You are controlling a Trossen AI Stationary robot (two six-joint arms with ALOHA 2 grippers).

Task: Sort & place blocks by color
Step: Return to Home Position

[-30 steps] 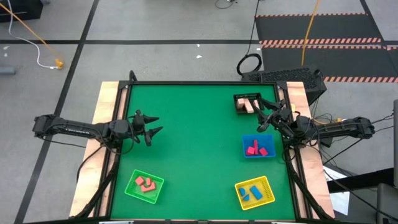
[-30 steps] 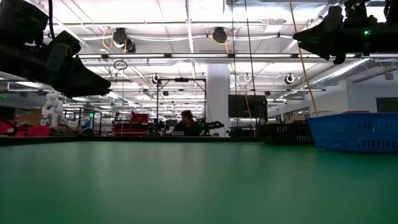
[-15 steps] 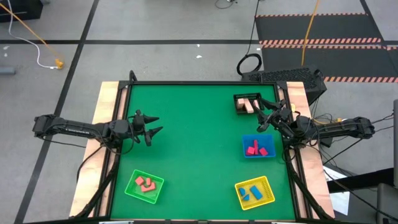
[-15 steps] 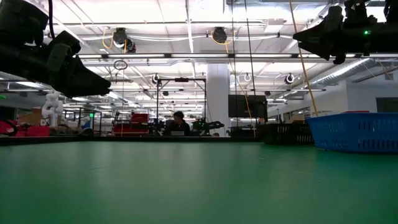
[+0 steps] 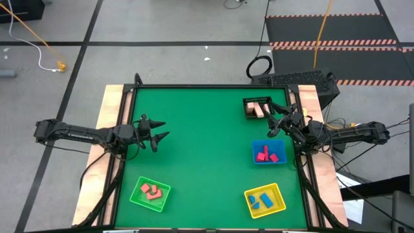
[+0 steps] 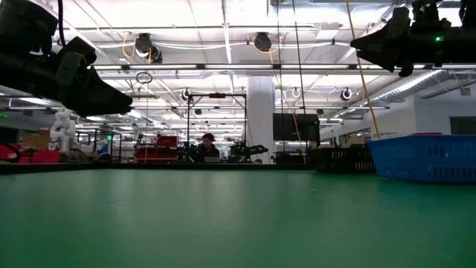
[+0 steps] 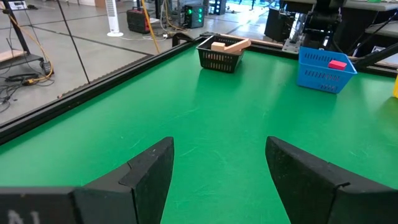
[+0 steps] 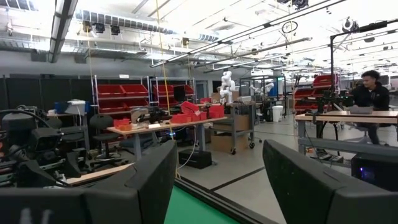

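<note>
Left hand (image 5: 160,130): held above the left edge of the worktop (image 5: 207,162), fingers (image 7: 149,177) spread wide with nothing between them.
Right hand (image 5: 274,122): held above the opposite edge, pointing across the worktop toward the left hand; fingers (image 8: 146,186) equally wide and empty.
Red blocks (image 5: 263,155): inside the blue tray (image 5: 268,142), just beside the right hand, on the side away from the basket; one red block (image 7: 337,63) shows over the tray wall from the left hand's camera.
Tan blocks (image 5: 257,110): inside the black mesh basket (image 5: 248,102), just beside the right hand's fingertips; far ahead of the left hand.
Blue blocks (image 5: 262,200): inside the yellow tray (image 5: 279,191), past the blue tray from the right hand.
Orange-red blocks (image 5: 152,191): inside the green tray (image 5: 134,194), near the left hand, off to one side of it; well apart from the right hand.
Room beyond: a person (image 8: 372,94) far off, in the direction the right hand faces.
</note>
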